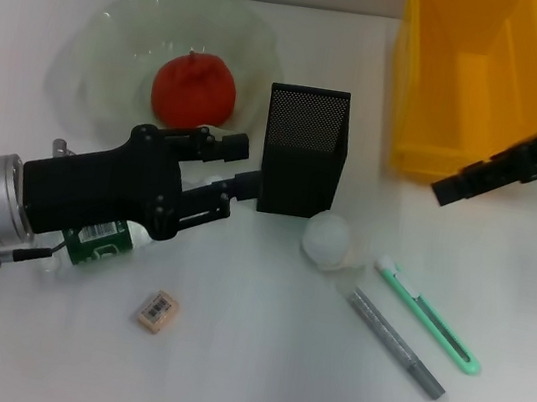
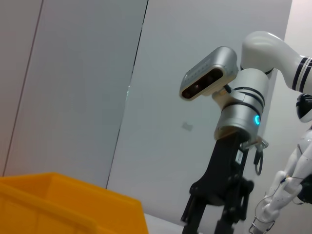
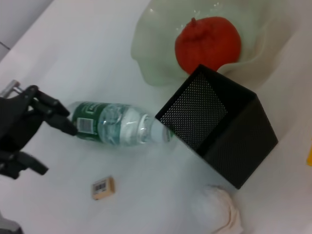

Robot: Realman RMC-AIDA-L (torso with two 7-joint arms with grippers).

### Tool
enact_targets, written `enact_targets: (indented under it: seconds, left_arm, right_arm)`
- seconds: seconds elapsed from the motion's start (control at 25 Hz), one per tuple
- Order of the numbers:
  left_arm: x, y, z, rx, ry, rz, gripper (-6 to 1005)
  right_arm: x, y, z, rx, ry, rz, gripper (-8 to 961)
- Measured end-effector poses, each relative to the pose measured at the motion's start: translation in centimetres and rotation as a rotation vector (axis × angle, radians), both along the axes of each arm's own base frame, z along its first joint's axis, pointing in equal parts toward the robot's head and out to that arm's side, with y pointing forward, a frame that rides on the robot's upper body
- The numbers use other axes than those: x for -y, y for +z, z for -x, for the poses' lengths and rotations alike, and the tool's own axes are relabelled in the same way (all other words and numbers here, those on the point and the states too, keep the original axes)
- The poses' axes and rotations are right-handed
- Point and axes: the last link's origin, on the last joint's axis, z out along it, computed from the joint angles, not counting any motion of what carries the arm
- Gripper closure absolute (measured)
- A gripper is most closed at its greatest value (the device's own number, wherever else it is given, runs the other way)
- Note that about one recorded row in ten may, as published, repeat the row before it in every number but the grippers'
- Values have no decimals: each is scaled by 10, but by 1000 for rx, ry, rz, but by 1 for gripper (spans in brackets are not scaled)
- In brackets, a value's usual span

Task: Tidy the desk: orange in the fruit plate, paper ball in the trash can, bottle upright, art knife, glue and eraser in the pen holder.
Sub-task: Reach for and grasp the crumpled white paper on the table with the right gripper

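Nearby, pen holder beside lying bottle, eraser apart

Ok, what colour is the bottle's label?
Green, with a white barcode patch; the right wrist view shows the bottle best.

a yellow bin fills the lower corner of the picture, only its upper rim and one wall showing. behind it stands a pale grey panelled wall with thin vertical seams. farther off the right arm hangs downward, a silver wrist section with a blue light, a grey camera housing fixed at its side, and below that the black right gripper, its fingers pointing down and partly cut off. part of the robot's white body shows beside it.
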Motion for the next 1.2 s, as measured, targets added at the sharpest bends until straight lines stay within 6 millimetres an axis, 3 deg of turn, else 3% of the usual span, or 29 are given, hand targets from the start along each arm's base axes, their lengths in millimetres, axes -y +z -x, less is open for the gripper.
enact_targets:
  seconds: [0.2, 0.28, 0.32, 0.72, 1.2]
  left_arm:
    - [-2, -1, 0, -6, 2, -3, 545]
    - [-3, -1, 0, -8, 6, -6, 545]
    - [-3, -1, 0, -8, 7, -7, 545]
    - [0, -3, 2, -21, -4, -12, 545]
    - [1, -5, 5, -29, -3, -29, 544]
  right_arm:
    - [-12, -34, 5, 55, 22, 15, 234]
    - [-13, -39, 6, 63, 25, 21, 234]
    - [-14, -52, 9, 79, 34, 36, 235]
    - [-9, -110, 23, 173, 117, 83, 235]
    - [-11, -133, 18, 203, 101, 49, 235]
